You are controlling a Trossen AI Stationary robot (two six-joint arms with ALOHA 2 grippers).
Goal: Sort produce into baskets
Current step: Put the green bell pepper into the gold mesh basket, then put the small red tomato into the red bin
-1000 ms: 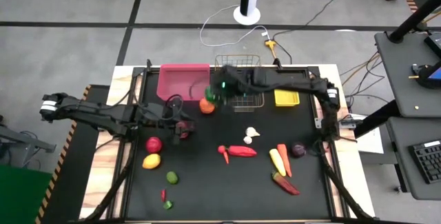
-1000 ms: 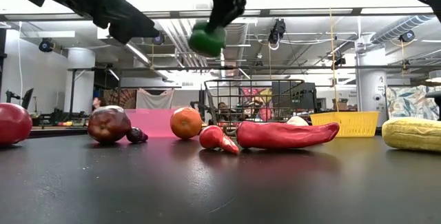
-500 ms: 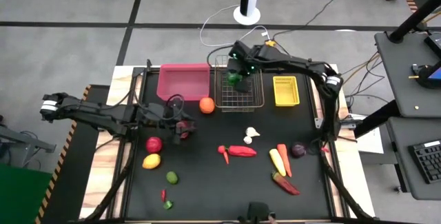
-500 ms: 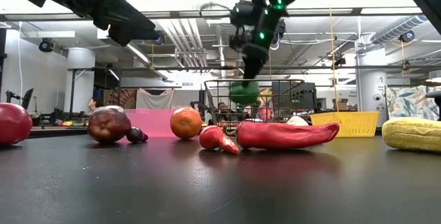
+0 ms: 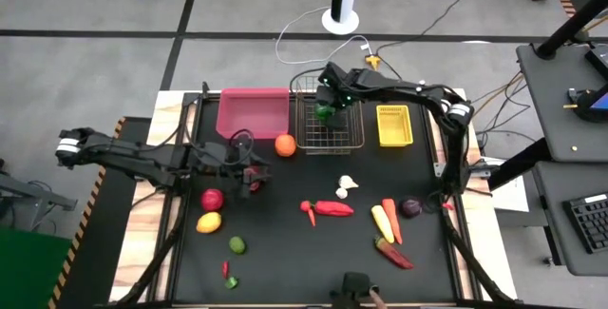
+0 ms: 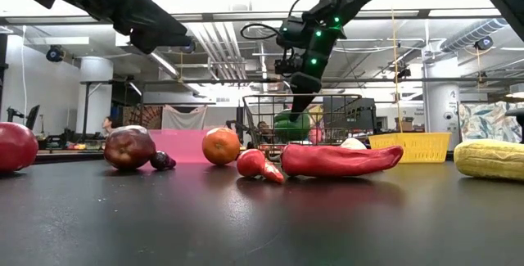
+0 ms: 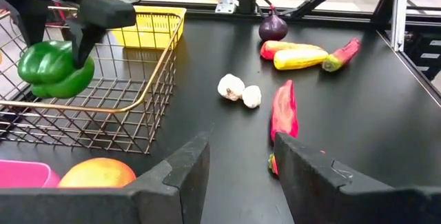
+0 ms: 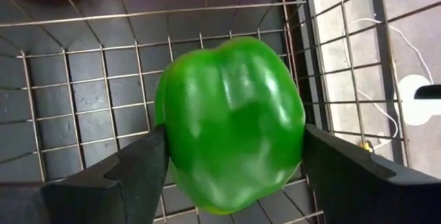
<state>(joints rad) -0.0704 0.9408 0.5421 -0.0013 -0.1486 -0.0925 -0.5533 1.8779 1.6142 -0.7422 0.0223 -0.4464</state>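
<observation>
The right hand (image 5: pixel 326 109) pinches the green bell pepper (image 8: pixel 231 120) inside the wire basket (image 5: pixel 330 138), at the upper centre of the high view, probably to release it low. The pepper is glossy, lobed and plain green. The left hand (image 7: pixel 238 176) waits spread and empty near the orange (image 5: pixel 284 144).

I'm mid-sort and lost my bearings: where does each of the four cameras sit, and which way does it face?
High view: overhead, straight down on the table; both arms show, the right gripper over the wire basket.
Low view: at tabletop height, looking across toward the room; arms enter from above.
Left wrist view: on the left arm, facing across the table; its open left gripper shows at the bottom.
Right wrist view: on the right arm, looking down into the basket; its fingers clamp the green pepper.
Shared: all four show the pepper and basket.
</observation>
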